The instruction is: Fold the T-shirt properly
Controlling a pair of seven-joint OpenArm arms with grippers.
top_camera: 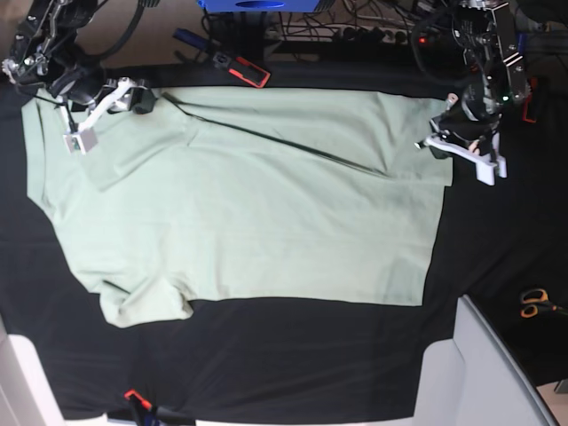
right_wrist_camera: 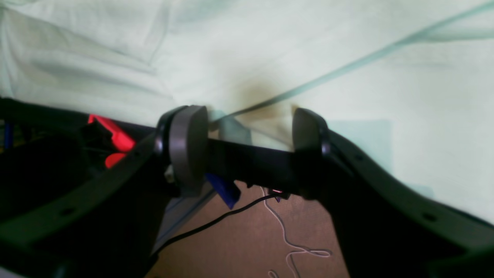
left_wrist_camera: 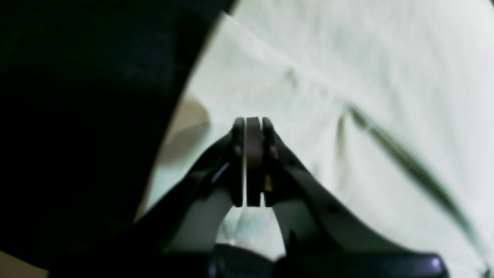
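The pale mint-green T-shirt (top_camera: 266,222) lies with its far side and sleeve folded over its body on the black table cloth (top_camera: 293,355), sleeves to the left and hem to the right. A long diagonal crease runs across its upper part. My left gripper (top_camera: 437,146) is at the shirt's top right corner. In the left wrist view it (left_wrist_camera: 252,121) is shut just above the shirt (left_wrist_camera: 347,58) near the edge, with no cloth visible between the fingers. My right gripper (top_camera: 142,100) is at the shirt's top left. In the right wrist view it (right_wrist_camera: 249,146) is open over the shirt's (right_wrist_camera: 270,46) edge.
Orange-handled scissors (top_camera: 535,302) lie at the right edge of the table. A pale grey panel (top_camera: 479,373) covers the bottom right corner. A red and black tool (top_camera: 244,69), a blue box (top_camera: 257,4) and cables sit beyond the far edge.
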